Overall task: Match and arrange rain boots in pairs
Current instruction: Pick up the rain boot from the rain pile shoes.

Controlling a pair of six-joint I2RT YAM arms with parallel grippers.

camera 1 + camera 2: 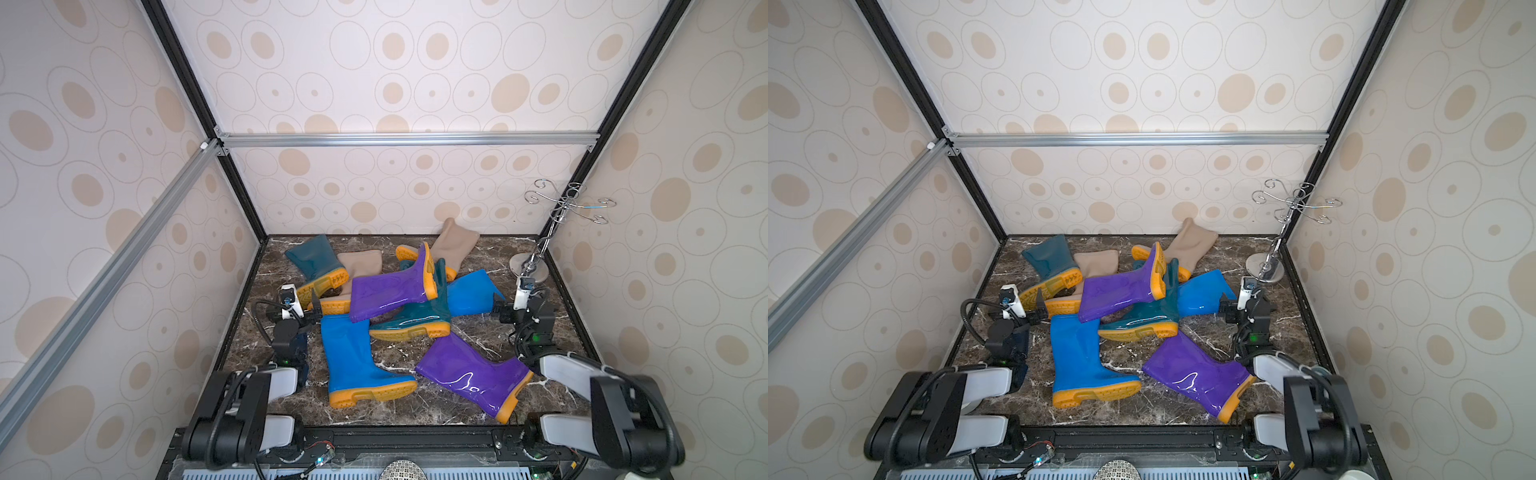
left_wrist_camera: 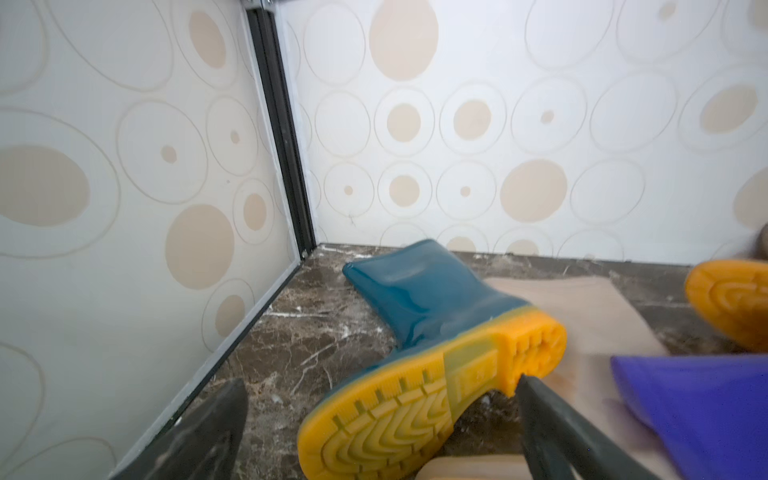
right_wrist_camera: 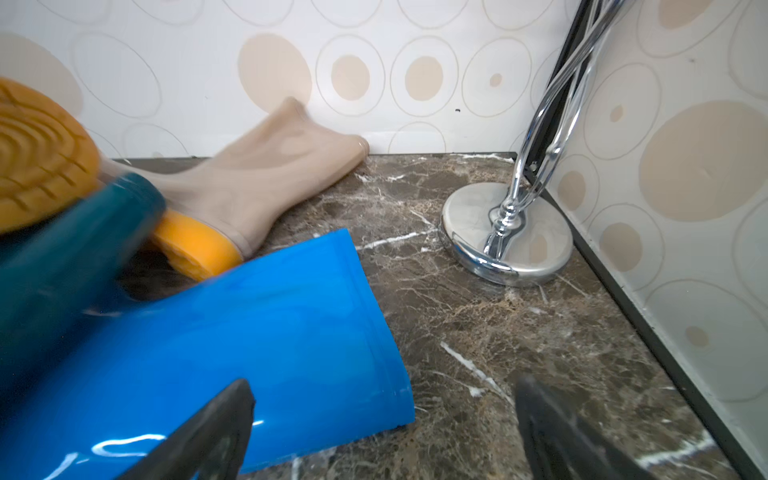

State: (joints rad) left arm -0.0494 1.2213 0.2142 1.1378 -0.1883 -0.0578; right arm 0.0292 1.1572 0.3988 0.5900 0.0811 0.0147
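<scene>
- Nothing is paired yet: eight rain boots lie jumbled on the marble table [image 1: 436,411], and no two of a colour sit side by side.
- Nearest, at 7 o'clock, the near blue boot [image 1: 357,365] lies flat. The near purple boot [image 1: 473,378] lies at 5 o'clock.
- In the centre the top purple boot [image 1: 388,291] rests across the middle teal boot [image 1: 419,318], and the far blue boot [image 1: 473,295] points its shaft toward 3 o'clock.
- At 9 o'clock the left gripper [image 2: 380,384] is spread wide and empty, facing the sole of the far teal boot [image 2: 415,299].
- At 3 o'clock the right gripper [image 3: 384,384] is wide too, at the far blue boot's cuff but not clamped on it.
- Farthest out, the first beige boot [image 1: 365,262] is at 11 o'clock and the second beige boot [image 1: 457,245] at 1 o'clock. A chrome stand [image 1: 528,268] is at 2 o'clock.
- By the look of it, all four pairs are left to do.
</scene>
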